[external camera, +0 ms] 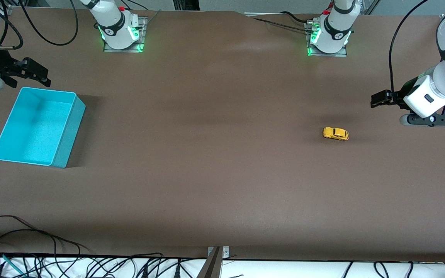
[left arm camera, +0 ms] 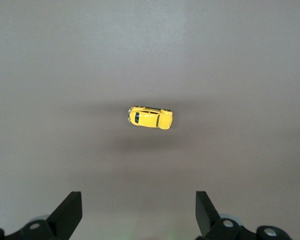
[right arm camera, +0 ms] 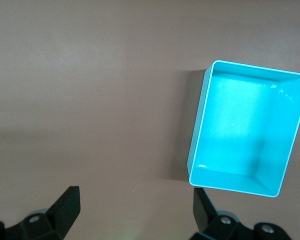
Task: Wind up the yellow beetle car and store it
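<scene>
The yellow beetle car (external camera: 335,133) stands on its wheels on the brown table toward the left arm's end; it also shows in the left wrist view (left arm camera: 150,117). My left gripper (external camera: 377,100) hangs open and empty in the air beside the car, toward the table's end; its jaws (left arm camera: 138,212) stand wide apart with the car clear of them. The turquoise bin (external camera: 70,135) lies empty at the right arm's end and shows in the right wrist view (right arm camera: 199,130). My right gripper (external camera: 39,75) is open and empty, up beside the bin's corner (right arm camera: 135,210).
The brown table (external camera: 214,162) stretches bare between car and bin. Both arm bases (external camera: 122,29) stand along the edge farthest from the front camera. Cables (external camera: 33,247) lie along the edge nearest to it.
</scene>
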Motion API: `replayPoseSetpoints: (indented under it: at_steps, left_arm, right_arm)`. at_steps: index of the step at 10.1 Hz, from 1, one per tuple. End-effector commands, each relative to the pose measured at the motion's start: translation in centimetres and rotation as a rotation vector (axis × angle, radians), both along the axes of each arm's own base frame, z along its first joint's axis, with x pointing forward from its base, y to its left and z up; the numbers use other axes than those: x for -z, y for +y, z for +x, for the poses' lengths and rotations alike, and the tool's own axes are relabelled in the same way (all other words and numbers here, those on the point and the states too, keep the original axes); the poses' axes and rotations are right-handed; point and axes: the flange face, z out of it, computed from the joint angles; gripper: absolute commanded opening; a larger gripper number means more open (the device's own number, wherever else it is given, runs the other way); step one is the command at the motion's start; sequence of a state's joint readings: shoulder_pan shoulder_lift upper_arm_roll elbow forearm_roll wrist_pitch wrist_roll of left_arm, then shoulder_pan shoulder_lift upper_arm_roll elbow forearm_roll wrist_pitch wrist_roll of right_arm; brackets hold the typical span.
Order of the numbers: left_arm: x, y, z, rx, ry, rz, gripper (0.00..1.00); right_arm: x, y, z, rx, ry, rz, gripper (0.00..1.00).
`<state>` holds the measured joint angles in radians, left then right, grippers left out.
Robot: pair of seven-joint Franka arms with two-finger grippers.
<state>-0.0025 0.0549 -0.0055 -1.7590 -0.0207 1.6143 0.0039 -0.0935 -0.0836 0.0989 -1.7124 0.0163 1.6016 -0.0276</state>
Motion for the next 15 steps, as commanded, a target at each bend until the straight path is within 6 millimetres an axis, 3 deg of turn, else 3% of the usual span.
replayPoseSetpoints:
  at_steps: [1, 15]
  left_arm:
    - [-0.04, 0.16, -0.07, 0.020, -0.005, 0.009, 1.00]
    - [0.04, 0.24, -0.05, 0.018, -0.004, 0.009, 1.00]
  right_arm:
    - [-0.28, -0.32, 0.29, -0.004, 0.006, 0.016, 1.00]
    - [-1.07, -0.22, 0.41, 0.001, -0.011, 0.017, 1.00]
